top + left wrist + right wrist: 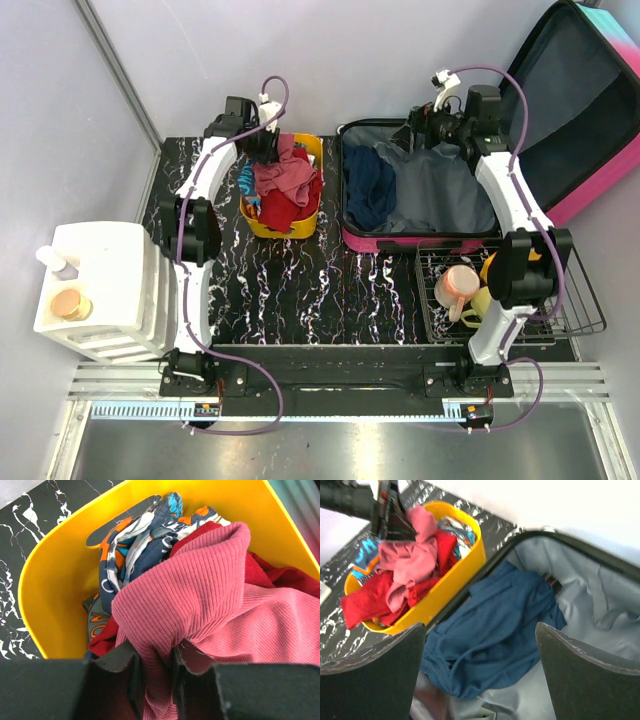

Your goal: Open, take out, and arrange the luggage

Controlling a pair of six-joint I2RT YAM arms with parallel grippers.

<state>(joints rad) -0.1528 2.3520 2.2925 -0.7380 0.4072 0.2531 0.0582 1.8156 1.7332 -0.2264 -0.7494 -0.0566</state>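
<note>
So the luggage [420, 243] is lying wide open at the back right of the surface [330, 290], grey-lined base flat, magenta edge facing front, pink-and-teal lid tipped back.

Both arms are the same build. Left arm [190, 295] and right arm [503, 200]: white link shells, black joint housings, black base [188, 368] each. A purple cable [180, 245] runs up each arm and loops free at the wrist into a white plug [268, 100]. There's a small box with an orange label [207, 407] in front of each base. Left claw [155, 675]: matte black fingers. Right claw [480, 670]: broad dark-grey fingers with pale worn edges.
</note>
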